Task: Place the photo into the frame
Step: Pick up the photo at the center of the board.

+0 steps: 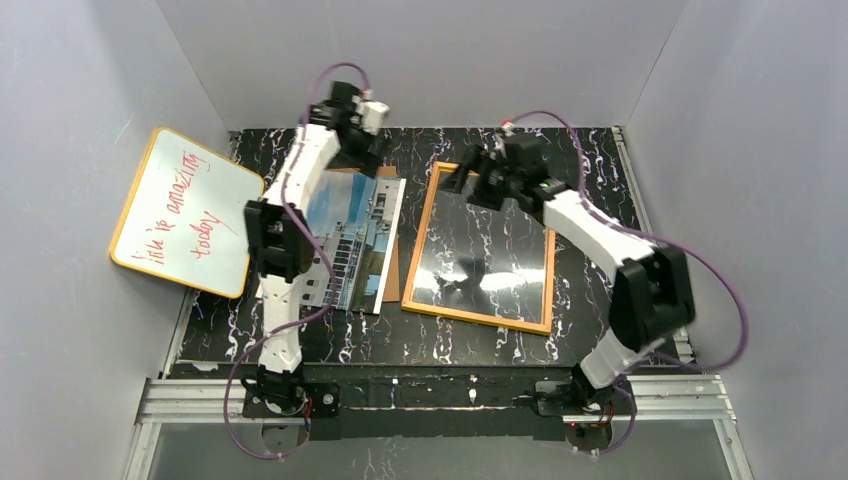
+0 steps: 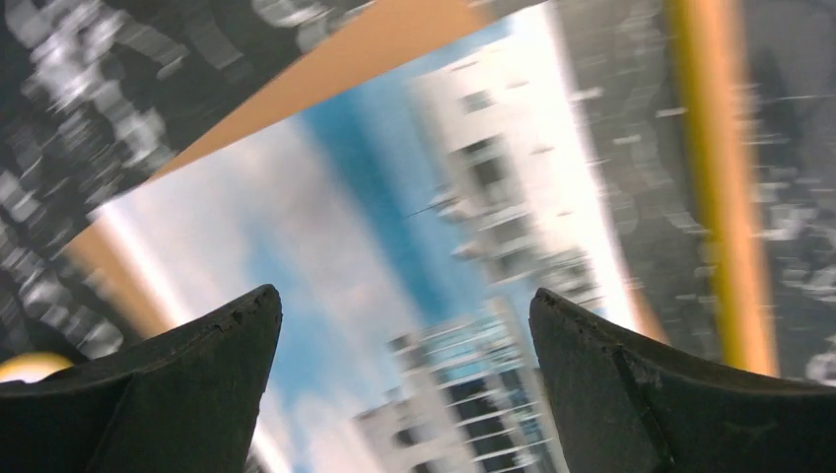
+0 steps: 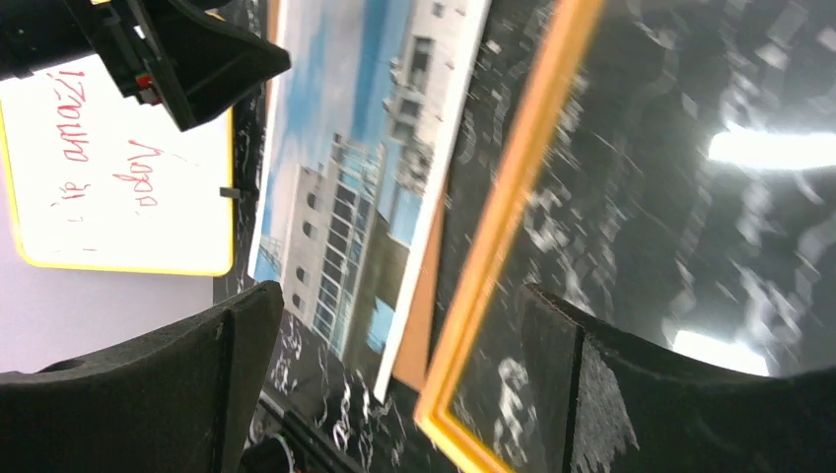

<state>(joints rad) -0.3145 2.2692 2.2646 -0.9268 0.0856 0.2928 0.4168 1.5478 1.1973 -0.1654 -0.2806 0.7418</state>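
On black marbled table (image 1: 450, 345) photo (image 1: 355, 235) lies beside frame (image 1: 480, 268); grey walls (image 1: 420, 60) around

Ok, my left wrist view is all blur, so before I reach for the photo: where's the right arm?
Observer: The right tool hovers open above the frame's far left corner.
Operator: Is the frame empty?
Observer: Yes, only the marbled table shows through its glass.
Operator: Anything left of the photo?
Observer: A whiteboard with red writing, at the table's left edge.
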